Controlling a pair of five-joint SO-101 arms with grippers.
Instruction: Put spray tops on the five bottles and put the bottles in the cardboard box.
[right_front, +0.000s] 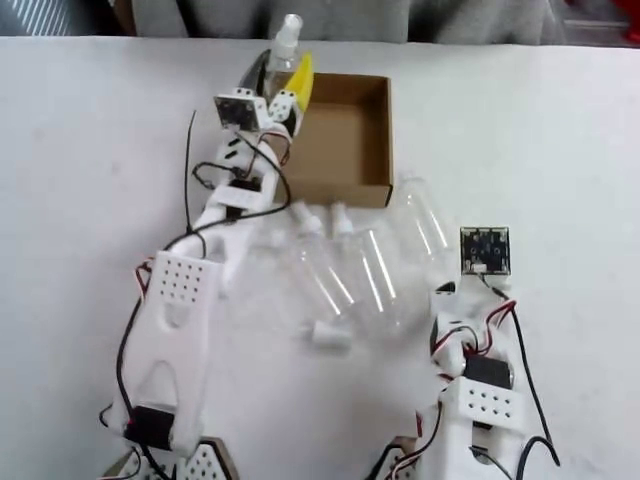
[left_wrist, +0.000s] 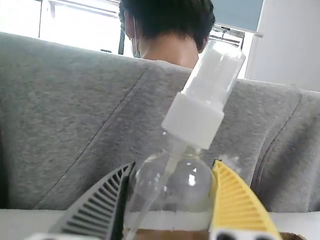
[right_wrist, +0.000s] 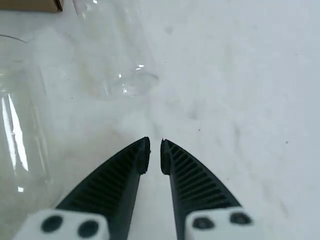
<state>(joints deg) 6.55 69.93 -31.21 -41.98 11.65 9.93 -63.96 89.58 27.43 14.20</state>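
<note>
Bottle (right_front: 277, 62) with its spray top on is clamped in the left tool (left_wrist: 170, 200) at the cardboard box's (right_front: 388, 140) 11 o'clock corner, so I'd call this the drop-in step (no bottle in there yet). The next move needs a swing toward 4 o'clock over the opening, then a release. The right tool (right_wrist: 154, 155) is pinched nearly together on nothing, low over the white desk (right_front: 560, 130). The other bottles (right_front: 372, 272) lie at the box's 6 o'clock. Grey upholstery (left_wrist: 75, 100) runs behind.
</note>
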